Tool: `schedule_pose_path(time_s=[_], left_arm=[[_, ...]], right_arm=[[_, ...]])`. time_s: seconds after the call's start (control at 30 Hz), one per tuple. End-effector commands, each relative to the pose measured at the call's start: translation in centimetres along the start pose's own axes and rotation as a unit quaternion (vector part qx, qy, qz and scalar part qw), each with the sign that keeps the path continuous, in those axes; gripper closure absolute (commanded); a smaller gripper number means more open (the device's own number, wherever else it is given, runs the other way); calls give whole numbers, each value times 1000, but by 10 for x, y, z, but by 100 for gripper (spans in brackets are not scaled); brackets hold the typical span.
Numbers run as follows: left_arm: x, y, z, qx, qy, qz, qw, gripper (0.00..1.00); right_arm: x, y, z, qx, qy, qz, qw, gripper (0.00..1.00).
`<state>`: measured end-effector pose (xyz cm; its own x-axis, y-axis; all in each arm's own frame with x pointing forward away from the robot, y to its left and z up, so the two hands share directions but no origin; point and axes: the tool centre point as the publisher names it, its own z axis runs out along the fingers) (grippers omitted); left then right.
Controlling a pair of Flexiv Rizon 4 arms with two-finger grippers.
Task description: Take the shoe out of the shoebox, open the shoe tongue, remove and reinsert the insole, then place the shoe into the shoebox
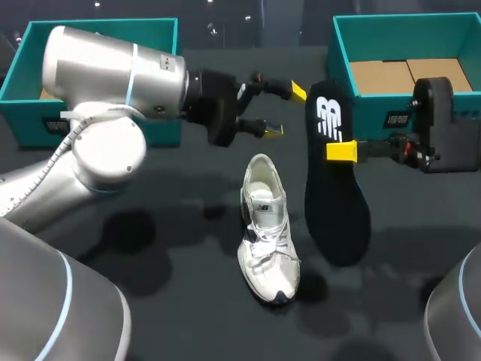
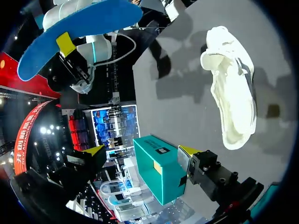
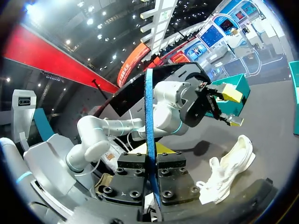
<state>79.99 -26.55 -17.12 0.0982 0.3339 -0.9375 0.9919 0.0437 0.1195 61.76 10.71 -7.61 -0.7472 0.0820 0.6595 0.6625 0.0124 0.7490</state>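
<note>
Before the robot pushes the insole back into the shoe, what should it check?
1. Insole gripped by the right gripper: ok, pinched at its middle.
2. Shoe out of the box, on the table: ok.
3. Shoe's opening can be seen from above: ok.
4. Tongue pulled wide open: cannot tell.
5. Left gripper free to steady the shoe: ok, open and empty, above the heel end.
6. Teal box open for later: ok.

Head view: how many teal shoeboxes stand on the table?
2. One teal shoebox stands at the table's far left, partly covered by my left arm; the other shoebox stands at the far right. Both are open. I see no third.
</note>
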Motion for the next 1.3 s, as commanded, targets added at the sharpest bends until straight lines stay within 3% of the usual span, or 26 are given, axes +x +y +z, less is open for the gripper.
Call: schedule_pose_path(time_s=[0.03,0.1,0.5,0.6,0.73,1.1,1.3], left_arm=[[-9,-8,-3,-21,-106,1,994,0],[-19,-8,-10,-18,-119,16,993,0],[-19,-8,-10,-18,-119,16,993,0],[-19,-8,-10,-18,-119,16,993,0],[-19,-8,-10,-18,-119,16,993,0],[-20,-6,-12,-20,-119,16,993,0],[-21,3,-22,-15,-128,-11,992,0]], right_arm=[[-43,28,-17,2,21,34,999,100],[-59,36,-28,-7,-5,61,998,100],[-59,36,-28,-7,-5,61,998,100],[-78,50,-23,10,-22,142,990,100],[-110,63,-23,4,-43,219,975,100],[-112,66,-24,-1,-51,218,975,100],[-146,84,-17,10,-30,287,957,100]])
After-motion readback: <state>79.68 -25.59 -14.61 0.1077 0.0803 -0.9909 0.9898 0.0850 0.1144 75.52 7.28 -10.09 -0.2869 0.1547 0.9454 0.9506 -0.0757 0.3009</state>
